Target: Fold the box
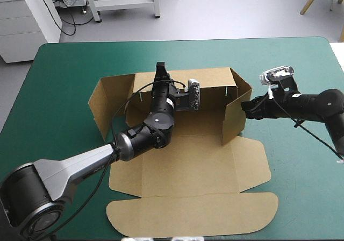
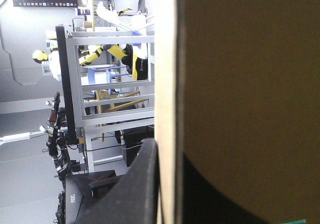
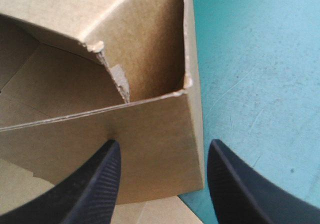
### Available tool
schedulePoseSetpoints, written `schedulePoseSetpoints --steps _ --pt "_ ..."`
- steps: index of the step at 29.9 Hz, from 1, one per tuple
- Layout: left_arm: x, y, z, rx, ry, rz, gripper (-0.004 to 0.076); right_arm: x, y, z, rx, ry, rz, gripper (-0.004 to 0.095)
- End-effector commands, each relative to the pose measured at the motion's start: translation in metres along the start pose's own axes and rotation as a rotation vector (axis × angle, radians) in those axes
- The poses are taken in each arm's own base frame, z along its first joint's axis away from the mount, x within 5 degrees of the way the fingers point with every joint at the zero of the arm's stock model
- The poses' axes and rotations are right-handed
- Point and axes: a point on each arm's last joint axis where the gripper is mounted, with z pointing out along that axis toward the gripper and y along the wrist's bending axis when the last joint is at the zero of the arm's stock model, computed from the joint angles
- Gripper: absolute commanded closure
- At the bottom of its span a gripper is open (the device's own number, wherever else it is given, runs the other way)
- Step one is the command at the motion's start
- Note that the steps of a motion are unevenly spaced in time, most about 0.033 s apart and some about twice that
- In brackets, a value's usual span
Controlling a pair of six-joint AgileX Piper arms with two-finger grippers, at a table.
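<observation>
You are seeing the box [image 1: 188, 160] sitting mid-tabletop [image 1: 64, 79], walls standing, lid lying flat toward the near edge, your left arm reaching across its tray. Your left tool [image 2: 167, 154] is pinching the far wall (only its wrist view is showing the board's edge between the fingers). Your right tool [image 3: 165, 149] is standing spread at the right wall.

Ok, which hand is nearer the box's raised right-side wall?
Right. The right hand is open just outside that wall, at its edge. The left hand is farther off, shut on the far wall of the box.
</observation>
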Motion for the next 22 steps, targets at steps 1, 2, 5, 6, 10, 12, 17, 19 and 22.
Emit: schedulePoseSetpoints --steps 1,2,5,6,10,12,17,19,22 --pt "0.001 0.016 -0.011 -0.036 -0.008 -0.048 0.0734 -0.013 0.006 -0.014 0.007 -0.096 -0.049 0.042" --pt "0.001 0.016 -0.011 -0.036 -0.008 -0.048 0.0734 -0.012 0.007 -0.014 0.0 -0.09 -0.075 0.0408" --pt "0.001 0.016 -0.011 -0.036 -0.008 -0.048 0.0734 -0.011 0.009 -0.014 -0.019 -0.074 -0.115 0.0315" --pt "0.0 0.016 -0.011 -0.036 -0.011 -0.048 0.0734 -0.011 0.009 -0.014 -0.023 -0.074 -0.12 0.0287" --pt "0.0 0.016 -0.011 -0.036 -0.011 -0.048 0.0734 -0.012 0.011 -0.013 -0.041 -0.088 -0.155 0.0216" --pt "0.0 0.016 -0.011 -0.036 -0.011 -0.048 0.0734 -0.013 0.011 -0.011 -0.065 -0.097 -0.178 0.0216" --pt "0.0 0.016 -0.011 -0.037 -0.011 -0.046 0.0734 -0.01 0.014 0.001 -0.113 -0.068 -0.194 0.0227" --pt "0.0 0.016 -0.011 -0.038 -0.013 -0.045 0.0734 -0.009 0.019 0.006 -0.12 -0.037 -0.233 0.024" --pt "0.0 0.016 -0.011 -0.039 -0.007 -0.045 0.0734 -0.011 0.027 0.012 -0.101 -0.036 -0.247 0.0269"
